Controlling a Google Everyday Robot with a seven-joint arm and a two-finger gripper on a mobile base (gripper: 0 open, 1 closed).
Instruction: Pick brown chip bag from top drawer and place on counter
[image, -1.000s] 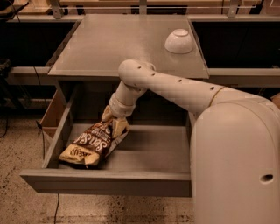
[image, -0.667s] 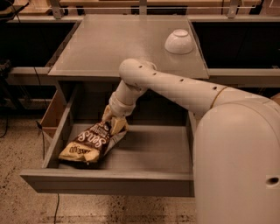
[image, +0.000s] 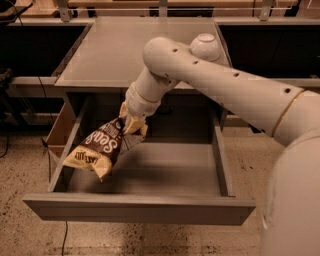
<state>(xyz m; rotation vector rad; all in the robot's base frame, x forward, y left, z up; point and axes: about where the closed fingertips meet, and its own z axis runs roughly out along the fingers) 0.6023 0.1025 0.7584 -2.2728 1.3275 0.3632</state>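
Hanging in the air now, the bag (image: 97, 150) has come up off the floor of the drawer (image: 165, 172), where it lay flat a moment ago by the drawer's left wall. It dangles over the left part of the drawer, tilted, with its top end high and its bottom end low near that left wall. It does not seem to touch the drawer floor any more. The gripper (image: 132, 124) is just above the drawer's left half, and its fingers are pinched tight on the bag's top end. So the picking-up part looks done. What is left, I think, is to carry the bag up and put it on the counter (image: 145, 50), which sits above and behind the drawer. The bag is dark brown with yellow-tan ends and big white letters. It looks thin, crinkly and a bit shiny, and it bends where it is held, so it may swing or slip. The drawer is grey, wide and shallow, with a flat smooth floor, low walls and a plain front. The counter is flat and dull grey. A round white bowl (image: 205, 46) stands on it, above the drawer's back right corner. The arm (image: 225, 80) is smooth, cream and round like a pipe, and it reaches in from the drawer's right side.
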